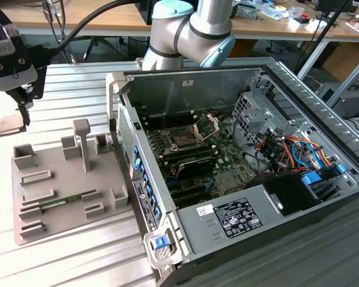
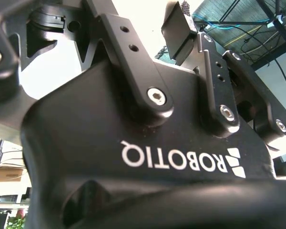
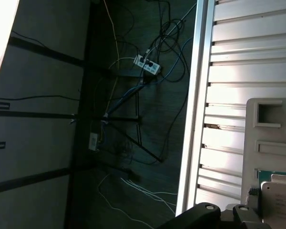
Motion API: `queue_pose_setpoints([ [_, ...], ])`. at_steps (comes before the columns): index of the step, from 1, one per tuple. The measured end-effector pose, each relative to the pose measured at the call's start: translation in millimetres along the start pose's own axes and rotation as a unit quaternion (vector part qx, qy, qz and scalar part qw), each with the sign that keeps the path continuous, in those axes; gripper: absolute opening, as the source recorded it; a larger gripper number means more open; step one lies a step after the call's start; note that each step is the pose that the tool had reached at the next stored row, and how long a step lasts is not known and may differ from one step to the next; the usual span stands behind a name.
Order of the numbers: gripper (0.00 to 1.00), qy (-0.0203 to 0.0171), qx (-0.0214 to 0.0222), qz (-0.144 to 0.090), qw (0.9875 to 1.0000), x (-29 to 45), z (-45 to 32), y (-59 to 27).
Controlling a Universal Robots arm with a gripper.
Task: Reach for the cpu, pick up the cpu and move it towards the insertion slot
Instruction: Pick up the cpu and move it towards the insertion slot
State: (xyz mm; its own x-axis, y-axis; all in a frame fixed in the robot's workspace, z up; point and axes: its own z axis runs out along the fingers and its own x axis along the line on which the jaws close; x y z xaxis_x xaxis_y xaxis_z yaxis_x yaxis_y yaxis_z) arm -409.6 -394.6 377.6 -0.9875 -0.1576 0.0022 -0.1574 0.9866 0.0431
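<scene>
In the exterior view my gripper (image 1: 24, 110) hangs over the far left end of the bench, holding a pale flat square, which I take for the cpu (image 1: 3, 122), at the picture's left edge. In the first wrist view a silvery plate with a thin green edge, the cpu (image 3: 280, 202), is held by the gripper's black parts (image 3: 214, 212). The insertion slot (image 1: 183, 139) is the dark square socket on the motherboard inside the open computer case, its silver frame (image 1: 207, 124) hinged up. The gripper holds the cpu.
A grey fixture tray (image 1: 60, 197) with posts and pockets lies between the gripper and the case; a green memory stick (image 1: 63, 202) rests in it. The case wall (image 1: 128, 167) stands upright on the exterior view's left side. Cables and drive bays (image 1: 287, 149) crowd the case's right.
</scene>
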Motion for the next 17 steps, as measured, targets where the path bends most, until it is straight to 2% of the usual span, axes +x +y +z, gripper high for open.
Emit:
queue_pose_setpoints([
  [17, 0.55, 0.0001, 0.0, 0.0, 1.0, -0.2, -8.0, 0.3],
])
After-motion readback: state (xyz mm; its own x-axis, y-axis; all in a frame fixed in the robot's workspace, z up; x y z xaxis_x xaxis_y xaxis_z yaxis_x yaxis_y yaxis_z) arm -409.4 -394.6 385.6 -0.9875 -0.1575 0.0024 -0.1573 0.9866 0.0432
